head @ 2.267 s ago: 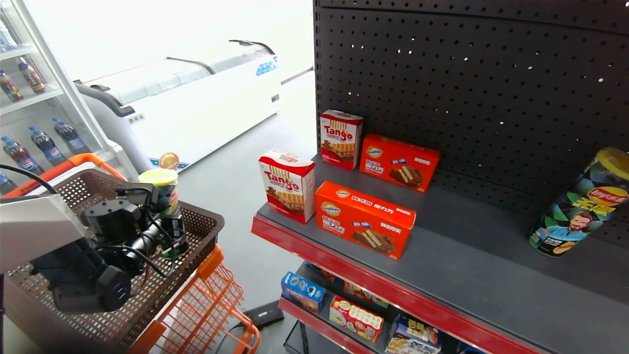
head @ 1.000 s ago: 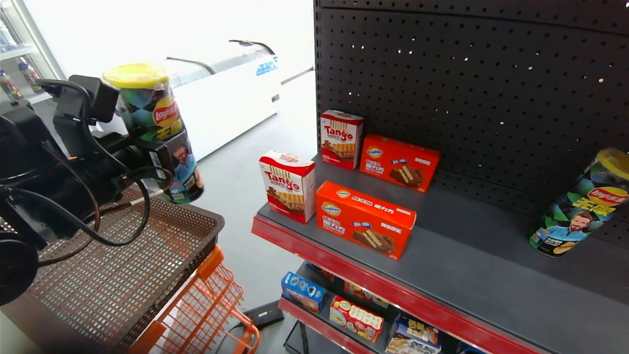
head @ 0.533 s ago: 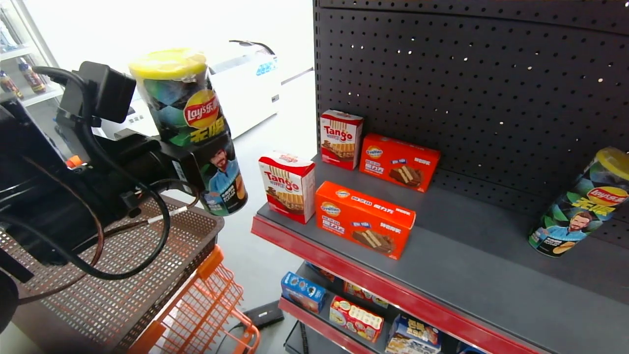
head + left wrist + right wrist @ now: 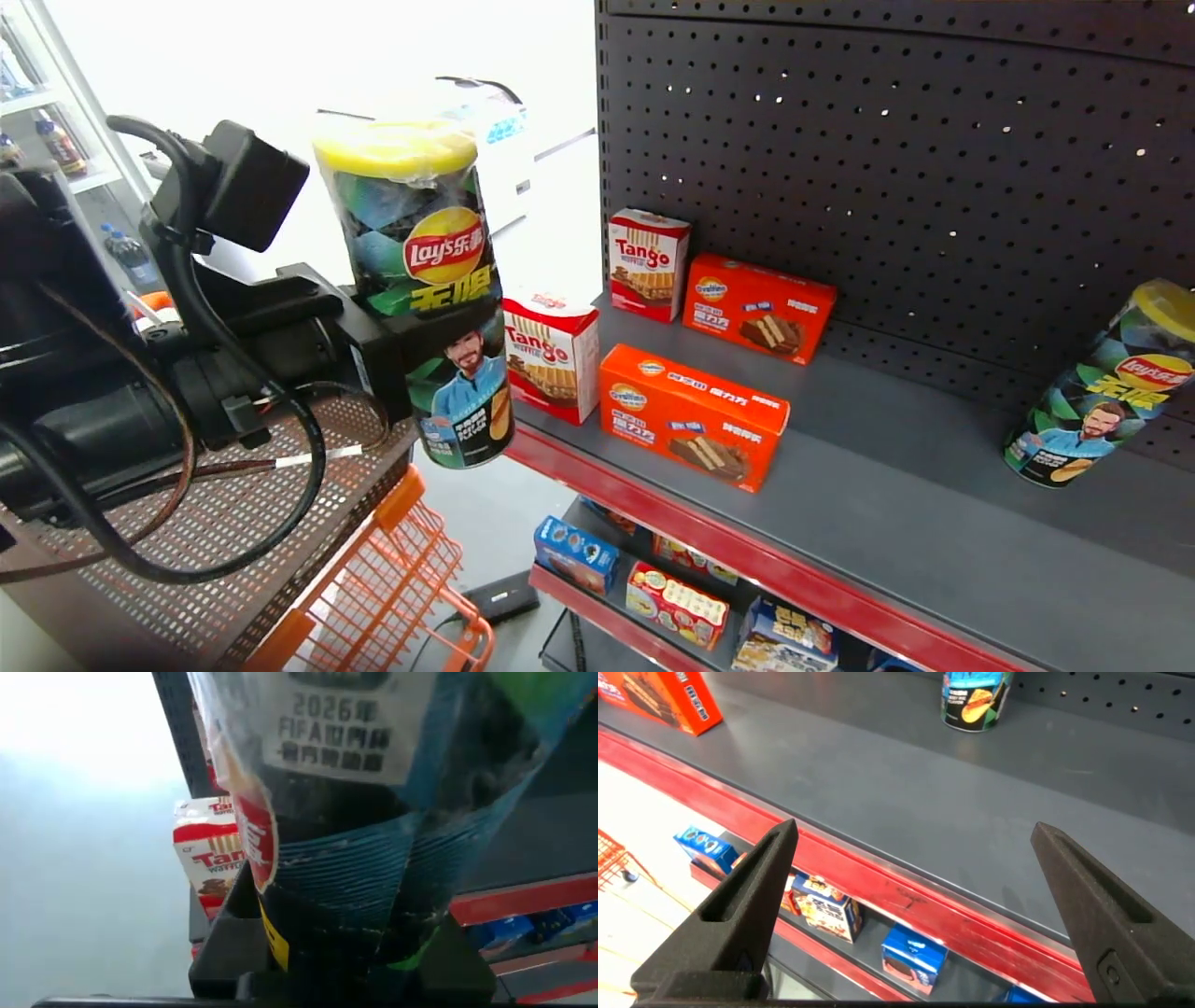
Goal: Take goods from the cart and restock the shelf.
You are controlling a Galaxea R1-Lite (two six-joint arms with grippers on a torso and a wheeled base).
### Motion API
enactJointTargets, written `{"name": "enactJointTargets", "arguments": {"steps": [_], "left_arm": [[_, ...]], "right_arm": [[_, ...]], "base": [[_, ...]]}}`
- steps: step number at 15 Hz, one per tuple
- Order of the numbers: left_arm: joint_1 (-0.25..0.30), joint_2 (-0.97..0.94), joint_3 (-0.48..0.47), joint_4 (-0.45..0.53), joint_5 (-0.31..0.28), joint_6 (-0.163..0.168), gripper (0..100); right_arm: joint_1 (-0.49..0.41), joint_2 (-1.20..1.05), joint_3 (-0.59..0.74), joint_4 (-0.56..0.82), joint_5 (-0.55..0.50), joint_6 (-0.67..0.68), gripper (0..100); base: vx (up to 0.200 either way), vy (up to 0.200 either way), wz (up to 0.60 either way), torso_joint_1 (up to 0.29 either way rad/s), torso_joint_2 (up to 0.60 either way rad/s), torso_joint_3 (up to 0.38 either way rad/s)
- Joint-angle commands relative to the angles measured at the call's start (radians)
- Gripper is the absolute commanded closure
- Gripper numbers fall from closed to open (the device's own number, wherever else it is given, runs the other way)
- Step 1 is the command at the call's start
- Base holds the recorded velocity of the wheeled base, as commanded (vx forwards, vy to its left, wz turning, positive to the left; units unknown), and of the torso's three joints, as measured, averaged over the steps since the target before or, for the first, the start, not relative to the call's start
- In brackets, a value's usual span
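The left hand (image 4: pixel 420 343) is gripping the chip can (image 4: pixel 431 245) near upright around its middle, just beside the front wafer box (image 4: pixel 553 353) and short of the shelf (image 4: pixel 887 523), so the carry is likely calling for a level path clearing that box's top before lowering beyond it.

From the head we look forward and down: shelf (image 4: pixel 887 485) from one to five o'clock, cart (image 4: pixel 401 579) at eight. Our left wrist camera sits hard against the chip can (image 4: pixel 374 859), sharing the wafer box (image 4: pixel 210 854) with the head. Our right wrist camera looks down close over the shelf, sharing the far can (image 4: pixel 976 695).
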Motion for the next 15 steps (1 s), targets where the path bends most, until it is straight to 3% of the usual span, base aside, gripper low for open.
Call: {"name": "enactJointTargets", "arguments": {"steps": [1, 4, 6, 10, 15], "left_arm": [[-0.014, -0.028, 0.012, -0.009, -0.006, 0.000, 100], [-0.017, -0.028, 0.041, -0.056, -0.048, 0.002, 100], [-0.019, -0.057, 0.138, -0.084, -0.081, 0.008, 100], [-0.031, -0.088, 0.147, -0.081, -0.089, -0.009, 100], [-0.051, -0.114, 0.136, -0.026, -0.169, -0.009, 100]], "right_arm": [[0.001, 0.001, 0.000, 0.000, 0.000, 0.000, 0], [0.001, 0.000, 0.000, 0.000, 0.000, 0.000, 0], [0.001, 0.000, 0.000, 0.000, 0.000, 0.000, 0], [0.001, 0.000, 0.000, 0.000, 0.000, 0.000, 0], [0.001, 0.001, 0.000, 0.000, 0.000, -0.002, 0]], "base": [[0.000, 0.000, 0.00, 0.000, 0.00, 0.000], [0.000, 0.000, 0.00, 0.000, 0.00, 0.000], [0.000, 0.000, 0.00, 0.000, 0.00, 0.000], [0.000, 0.000, 0.00, 0.000, 0.00, 0.000], [0.000, 0.000, 0.00, 0.000, 0.00, 0.000]]}}
